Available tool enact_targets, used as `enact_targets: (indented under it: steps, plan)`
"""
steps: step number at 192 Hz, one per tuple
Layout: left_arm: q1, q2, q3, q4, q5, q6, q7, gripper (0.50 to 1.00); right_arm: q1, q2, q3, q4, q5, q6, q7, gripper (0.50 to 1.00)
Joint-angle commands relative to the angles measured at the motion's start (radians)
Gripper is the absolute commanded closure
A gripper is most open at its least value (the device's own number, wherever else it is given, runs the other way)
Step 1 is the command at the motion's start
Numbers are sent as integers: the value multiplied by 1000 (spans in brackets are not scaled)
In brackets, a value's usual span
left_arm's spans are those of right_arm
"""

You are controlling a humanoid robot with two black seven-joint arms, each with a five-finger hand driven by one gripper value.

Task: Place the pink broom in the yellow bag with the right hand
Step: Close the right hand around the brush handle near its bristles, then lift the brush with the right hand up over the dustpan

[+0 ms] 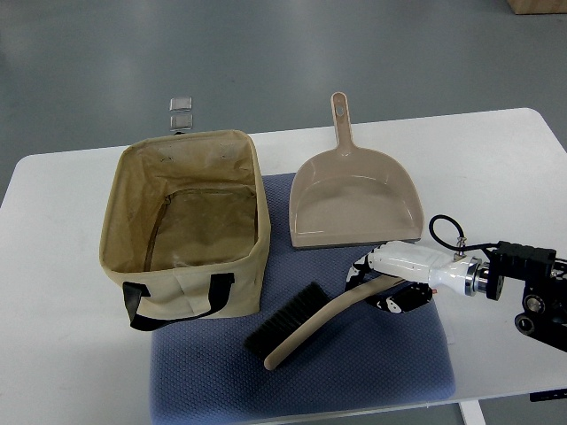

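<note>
The pink broom (310,328) lies flat on the blue mat (390,367), black bristles toward the bag and its pale handle running up to the right. My right hand (383,285) comes in from the right edge and sits over the handle's far end. Its fingers are curled around the handle, one above and the others below. The yellow bag (111,217) stands open and upright at the left, with black straps on its near side and nothing visible inside. No left arm shows.
A pinkish-beige dustpan (354,199) lies just behind my hand, its handle pointing away. The white table (496,168) carries the mat. Two small shiny squares (182,112) sit beyond the table's far edge.
</note>
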Motion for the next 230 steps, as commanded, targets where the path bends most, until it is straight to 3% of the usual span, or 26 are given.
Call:
enact_targets:
  steps: [1,35,54,130,163,197,230]
  plan:
    - [0,0,0,0,0,0,0,500,0,-2,0,0,0,0,2,924]
    - [0,0,0,0,0,0,0,500,0,-11,9,0,1,0,5,989]
    - [0,0,0,0,0,0,0,500,2,-18,20,0,6,-2,22,1000]
    - [0,0,0,0,0,0,0,500,15,-77,115,0,80,5,62,1000]
    - [0,0,0,0,0,0,0,500,69,-149,127,0,181,15,89,1000]
    - [0,0,0,0,0,0,0,500,166,-229,153,-8,275,78,108,1000]
    - [0,0,0,0,0,0,0,500,212,-240,262,-98,302,170,98,1000]
